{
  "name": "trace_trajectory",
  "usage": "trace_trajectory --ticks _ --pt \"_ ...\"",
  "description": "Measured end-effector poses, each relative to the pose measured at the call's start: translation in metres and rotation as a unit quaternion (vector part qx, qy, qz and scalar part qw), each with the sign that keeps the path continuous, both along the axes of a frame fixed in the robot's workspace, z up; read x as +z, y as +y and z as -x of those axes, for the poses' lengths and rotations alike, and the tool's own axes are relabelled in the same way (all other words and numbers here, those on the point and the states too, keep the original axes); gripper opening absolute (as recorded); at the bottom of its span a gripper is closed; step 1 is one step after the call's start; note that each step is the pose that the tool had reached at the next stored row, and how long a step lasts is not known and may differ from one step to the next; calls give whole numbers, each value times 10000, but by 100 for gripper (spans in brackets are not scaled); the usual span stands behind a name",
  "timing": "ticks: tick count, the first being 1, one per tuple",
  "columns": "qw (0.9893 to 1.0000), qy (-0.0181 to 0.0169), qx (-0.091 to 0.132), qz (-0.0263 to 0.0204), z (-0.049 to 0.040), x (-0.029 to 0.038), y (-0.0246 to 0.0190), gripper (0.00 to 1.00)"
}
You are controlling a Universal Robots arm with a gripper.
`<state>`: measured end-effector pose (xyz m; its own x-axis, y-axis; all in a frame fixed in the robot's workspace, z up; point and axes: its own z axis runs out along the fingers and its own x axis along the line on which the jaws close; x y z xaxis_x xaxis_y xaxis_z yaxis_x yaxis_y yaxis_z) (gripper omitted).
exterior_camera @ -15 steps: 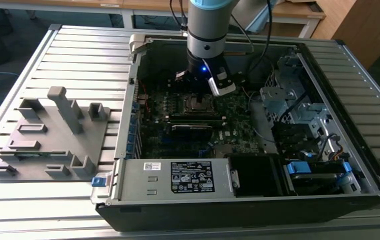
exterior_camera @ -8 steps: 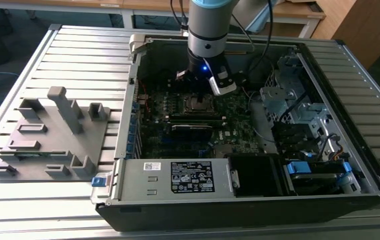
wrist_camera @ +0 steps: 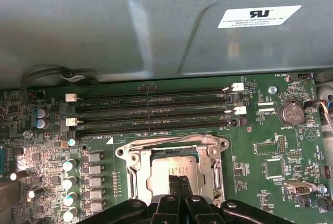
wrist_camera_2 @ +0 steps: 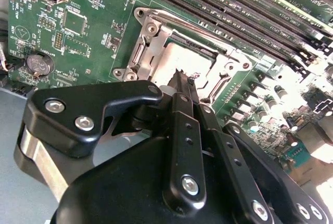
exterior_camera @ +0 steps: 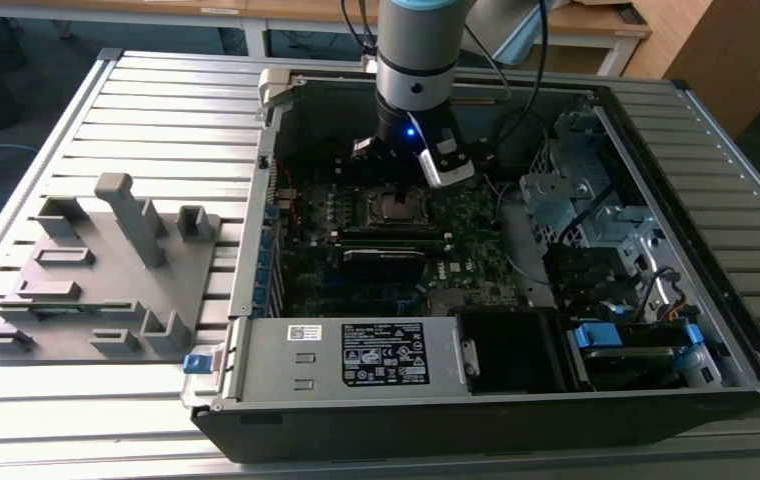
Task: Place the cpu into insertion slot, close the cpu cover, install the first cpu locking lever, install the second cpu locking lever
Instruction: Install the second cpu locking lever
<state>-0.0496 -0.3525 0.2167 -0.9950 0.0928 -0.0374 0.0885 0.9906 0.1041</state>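
The cpu (wrist_camera: pixel 166 174) lies in the insertion slot (exterior_camera: pixel 398 206) on the green motherboard, its silver top (wrist_camera_2: pixel 179 57) showing in both wrist views. The cpu cover (wrist_camera: pixel 141 168) looks flat around it as a silver frame with a window (wrist_camera_2: pixel 151 31). A thin wire lever (wrist_camera: pixel 156 141) runs along the socket's edge by the memory slots. My gripper (wrist_camera: pixel 179 179) hangs right over the cpu with its two narrow black fingers pressed together, shut (wrist_camera_2: pixel 183 81). I cannot tell whether the tips touch the metal top. In the exterior view the gripper (exterior_camera: pixel 400 175) sits inside the case above the socket.
Long black memory slots (wrist_camera: pixel 151 112) run beside the socket, and a coin battery (wrist_camera: pixel 290 113) lies further off. The grey case wall (wrist_camera: pixel 156 36) rises behind them. A drive cage with cables (exterior_camera: pixel 580 200) and the power supply (exterior_camera: pixel 353 355) stand within the case. A grey fixture (exterior_camera: pixel 100 270) sits on the table.
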Motion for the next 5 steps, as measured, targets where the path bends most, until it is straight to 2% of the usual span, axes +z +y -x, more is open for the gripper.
trace_trajectory --ticks 5 --pt "10000 1 0 1 0 16 0 10"
